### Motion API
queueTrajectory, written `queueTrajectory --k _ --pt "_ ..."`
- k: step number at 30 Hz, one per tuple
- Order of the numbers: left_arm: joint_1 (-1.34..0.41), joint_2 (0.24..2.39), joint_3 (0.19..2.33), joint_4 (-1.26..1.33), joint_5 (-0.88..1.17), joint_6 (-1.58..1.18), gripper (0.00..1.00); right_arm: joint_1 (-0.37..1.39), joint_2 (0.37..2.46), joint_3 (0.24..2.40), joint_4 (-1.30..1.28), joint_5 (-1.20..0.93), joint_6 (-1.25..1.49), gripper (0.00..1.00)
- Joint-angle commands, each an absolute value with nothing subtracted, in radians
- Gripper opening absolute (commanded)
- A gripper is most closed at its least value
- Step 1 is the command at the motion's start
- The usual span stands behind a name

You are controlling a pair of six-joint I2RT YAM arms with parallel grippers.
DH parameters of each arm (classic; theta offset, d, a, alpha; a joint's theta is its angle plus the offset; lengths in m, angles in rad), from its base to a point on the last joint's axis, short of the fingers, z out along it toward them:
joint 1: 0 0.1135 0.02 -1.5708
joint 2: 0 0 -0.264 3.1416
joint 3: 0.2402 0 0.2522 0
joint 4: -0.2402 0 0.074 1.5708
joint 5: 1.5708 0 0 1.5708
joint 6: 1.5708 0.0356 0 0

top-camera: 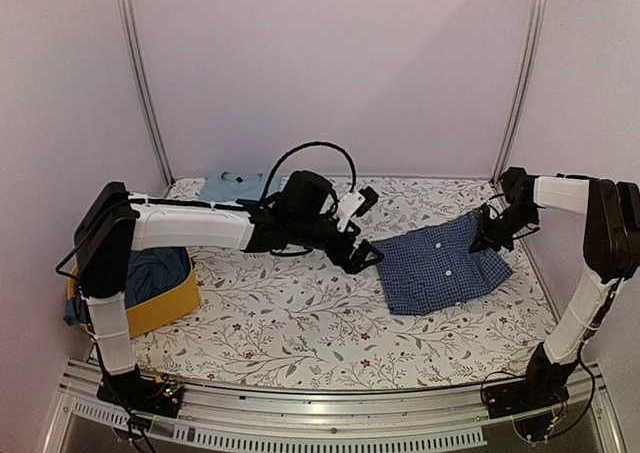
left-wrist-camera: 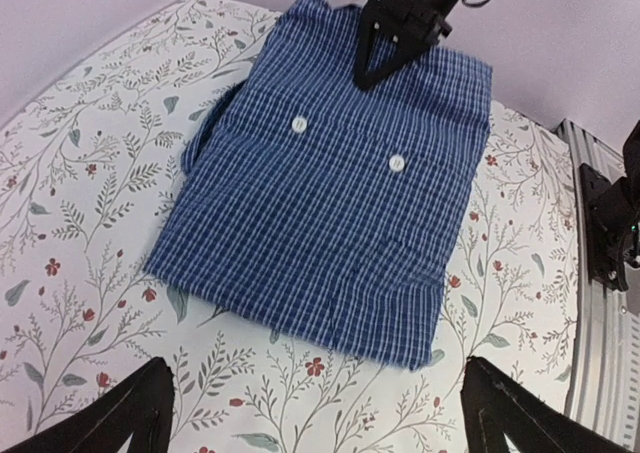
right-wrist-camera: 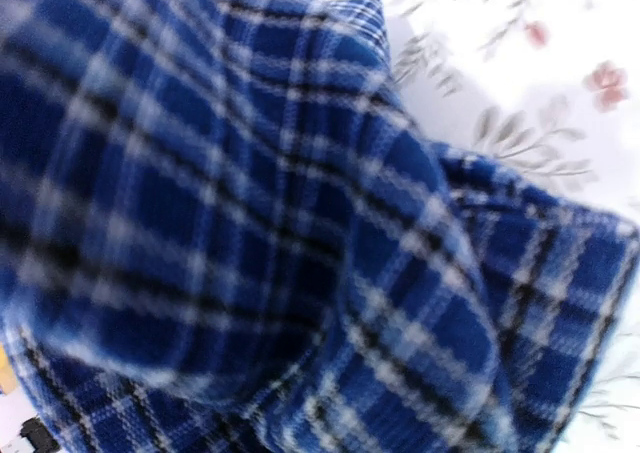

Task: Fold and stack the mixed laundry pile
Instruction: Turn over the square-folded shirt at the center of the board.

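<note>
Lilac walls back the floral cover holding a checked shirt.

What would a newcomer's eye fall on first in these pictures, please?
The folded checked shirt lies right of centre on the floral table cover, its far right corner pinched up by the shut right gripper. The left gripper hangs open at the shirt's left edge. A yellow basket holding dark blue clothes sits at the table's left edge.
</note>
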State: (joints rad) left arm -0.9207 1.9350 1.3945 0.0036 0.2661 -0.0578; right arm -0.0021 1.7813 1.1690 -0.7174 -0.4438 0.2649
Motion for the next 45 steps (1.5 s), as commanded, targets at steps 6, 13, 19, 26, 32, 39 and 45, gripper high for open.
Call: queueTrajectory --k 6,13,19,26,32,39,45 --pt "-0.922 1.89 1.328 -0.086 0.208 -0.092 1.0 -0.067 1.622 1.379 -0.953 0.295 0.047 0.0" --pt "-0.902 1.824 1.257 -0.13 0.137 -0.112 1.0 -0.075 1.594 1.531 -0.91 0.673 -0.041 0.0" --pt "-0.88 1.766 1.179 -0.151 0.078 -0.14 1.0 -0.02 1.634 1.693 -0.915 0.721 -0.13 0.0" --pt "-0.831 1.729 1.141 -0.197 0.029 -0.186 1.0 0.258 1.822 1.559 -0.979 0.588 -0.022 0.0" --pt "-0.756 1.625 1.051 -0.13 0.124 -0.315 1.0 0.511 2.038 1.611 -0.985 0.394 0.125 0.0" --pt "-0.657 1.509 0.923 -0.055 0.162 -0.484 1.0 0.737 2.277 1.93 -0.998 0.062 0.225 0.01" --pt "-0.585 1.491 0.888 -0.043 0.21 -0.564 1.0 0.783 2.317 2.102 -0.899 -0.398 0.248 0.61"
